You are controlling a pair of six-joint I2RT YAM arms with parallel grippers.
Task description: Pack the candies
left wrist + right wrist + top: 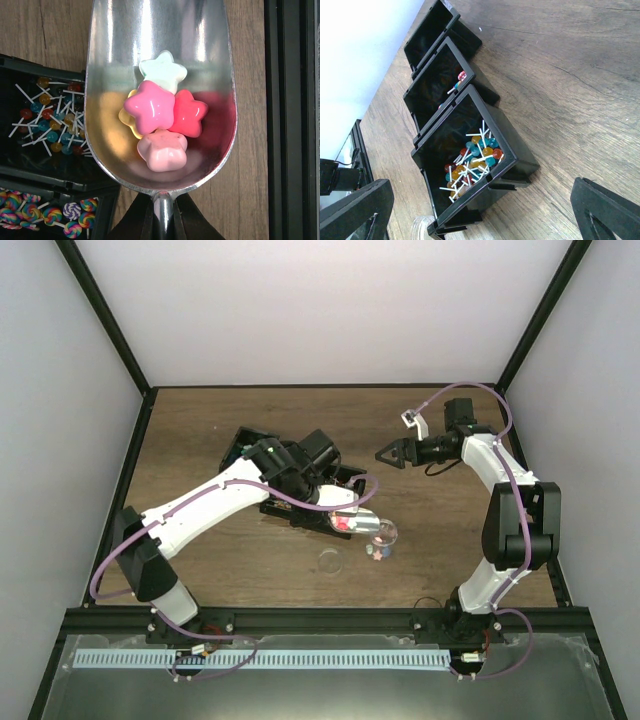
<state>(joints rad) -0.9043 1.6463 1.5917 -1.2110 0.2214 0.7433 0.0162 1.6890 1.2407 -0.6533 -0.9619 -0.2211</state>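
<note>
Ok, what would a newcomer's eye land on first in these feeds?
The silver scoop in the left tool, holding a heap of glossy star candies in pink, red, mint and yellow. Next, the black bin of round lollipops on the wooden table, with the right tool open nearby.

A brown wooden tabletop (200,430) with a long, streaky grain fills the middle of the scene. Plain pale walls close it in on three sides: a back wall (320,310), a left wall (50,440) and a right wall (600,440). Slim black posts (105,315) run along the corners where the walls meet. A black rail (320,618) crosses the near edge of the tabletop, and just below it a white slotted strip (270,659) lies on a dull grey surface (330,695). The light is soft and even, with only faint shadows.
</note>
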